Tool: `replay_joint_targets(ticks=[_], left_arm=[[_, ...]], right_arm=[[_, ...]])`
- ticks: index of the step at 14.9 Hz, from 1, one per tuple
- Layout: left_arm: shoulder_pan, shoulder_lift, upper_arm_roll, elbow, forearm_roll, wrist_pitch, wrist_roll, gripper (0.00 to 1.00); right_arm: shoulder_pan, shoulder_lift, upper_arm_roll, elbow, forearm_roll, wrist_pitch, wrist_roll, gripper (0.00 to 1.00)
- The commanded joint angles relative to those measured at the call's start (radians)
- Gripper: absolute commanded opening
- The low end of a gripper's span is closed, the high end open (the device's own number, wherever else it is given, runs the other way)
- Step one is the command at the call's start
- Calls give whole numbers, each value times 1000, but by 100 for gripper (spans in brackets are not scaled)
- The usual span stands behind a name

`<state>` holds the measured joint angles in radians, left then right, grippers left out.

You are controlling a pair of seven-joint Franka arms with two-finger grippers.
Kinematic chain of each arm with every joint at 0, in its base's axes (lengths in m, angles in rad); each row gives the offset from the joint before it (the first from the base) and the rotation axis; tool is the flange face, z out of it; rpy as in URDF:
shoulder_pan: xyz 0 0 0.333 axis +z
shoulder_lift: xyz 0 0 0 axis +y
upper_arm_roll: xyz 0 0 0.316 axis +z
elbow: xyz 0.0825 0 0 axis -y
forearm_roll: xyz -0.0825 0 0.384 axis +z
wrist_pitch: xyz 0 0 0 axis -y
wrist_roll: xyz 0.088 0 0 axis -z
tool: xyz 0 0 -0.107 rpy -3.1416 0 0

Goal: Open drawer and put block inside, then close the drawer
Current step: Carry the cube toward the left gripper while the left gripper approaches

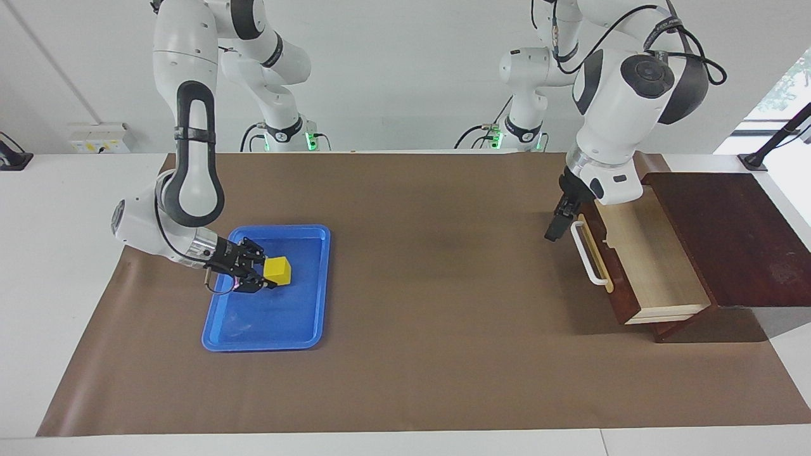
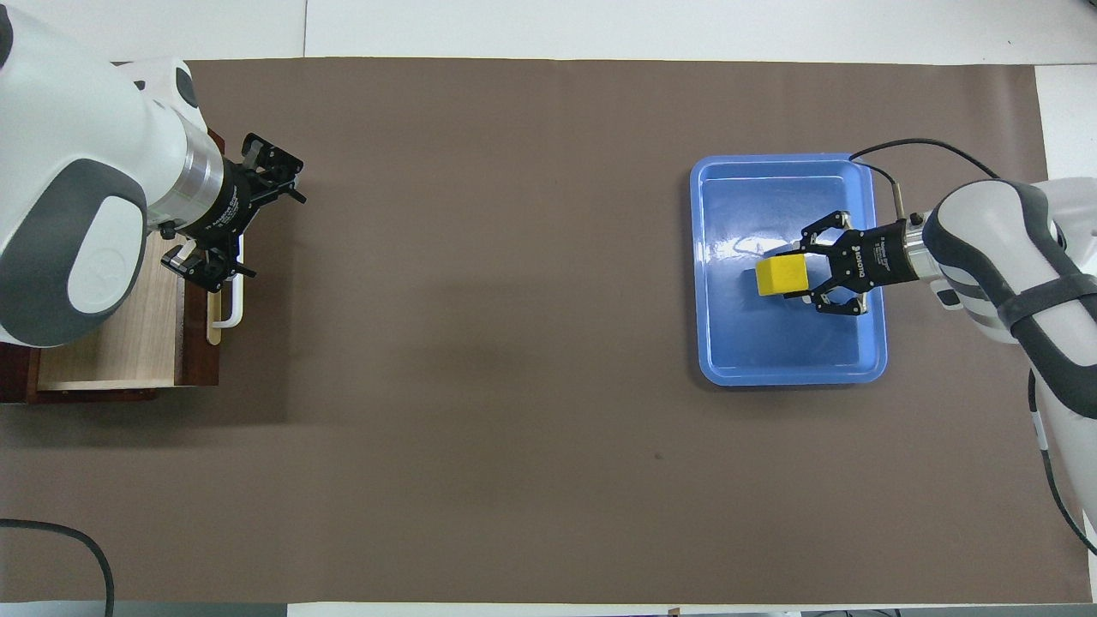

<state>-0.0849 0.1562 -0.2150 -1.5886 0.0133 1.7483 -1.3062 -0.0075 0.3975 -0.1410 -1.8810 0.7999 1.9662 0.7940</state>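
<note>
Right gripper [image 1: 263, 273] low, fingers closed on the yellow block; left gripper [image 1: 557, 228] pointing down.

Open drawer [image 1: 652, 266] mouth unobstructed overhead except the left gripper [image 1: 557, 223] at its handle's twelve-o'clock end; bare worktop [image 1: 443, 285] between drawer and tray [image 1: 304, 316].

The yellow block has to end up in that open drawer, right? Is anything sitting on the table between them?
Nothing visible does. The block sits in the blue tray, at the right gripper. Only bare brown mat lies between it and the open drawer. The left gripper is at the drawer's handle.
</note>
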Motion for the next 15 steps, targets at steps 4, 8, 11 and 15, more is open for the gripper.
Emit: replay_joint_targets(ticks=[4, 8, 11, 15], left_arm=[[1, -12, -1, -21, -15, 37, -350, 100], [-13, -17, -3, -28, -16, 39, -482, 100], [-18, -17, -7, -28, -10, 40, -614, 100], [-125, 46, -6, 10, 26, 49, -858, 100]], right_arm=[[110, 24, 17, 204, -28, -66, 206, 0], [270, 35, 17, 305, -22, -52, 491, 0], [371, 49, 17, 335, -19, 3, 614, 0], [501, 52, 17, 336, -18, 71, 744, 0]])
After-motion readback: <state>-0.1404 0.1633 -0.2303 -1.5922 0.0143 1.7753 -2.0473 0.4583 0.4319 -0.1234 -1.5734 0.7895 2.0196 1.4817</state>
